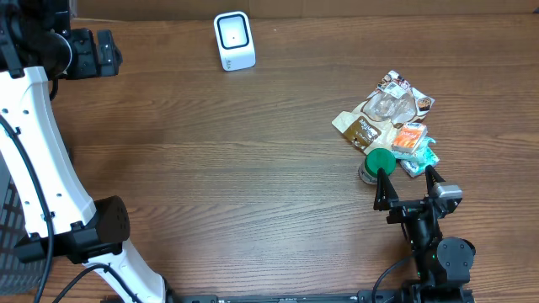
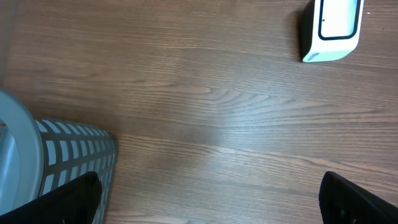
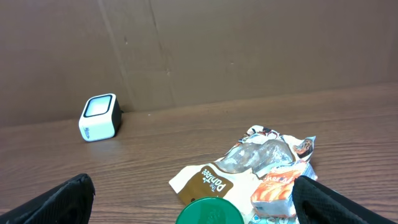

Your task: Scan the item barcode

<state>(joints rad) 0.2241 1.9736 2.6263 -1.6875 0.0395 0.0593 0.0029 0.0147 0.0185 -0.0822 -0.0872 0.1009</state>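
A pile of items lies at the table's right: a clear and brown snack bag (image 1: 383, 114) (image 3: 249, 165), an orange packet (image 1: 410, 137) (image 3: 277, 190) and a green-lidded jar (image 1: 378, 162) (image 3: 208, 213). My right gripper (image 1: 407, 181) (image 3: 193, 205) stands open just in front of the pile, its fingers near the jar and touching nothing. The white barcode scanner (image 1: 234, 39) (image 2: 333, 28) (image 3: 99, 117) stands at the back centre. My left gripper (image 1: 108, 52) (image 2: 208, 199) is open over bare wood at the far left, well to the left of the scanner.
A grey slatted basket (image 2: 68, 155) (image 1: 7, 244) sits on the table at its left edge, under the left arm. A brown cardboard wall (image 3: 217, 50) runs along the back behind the scanner.
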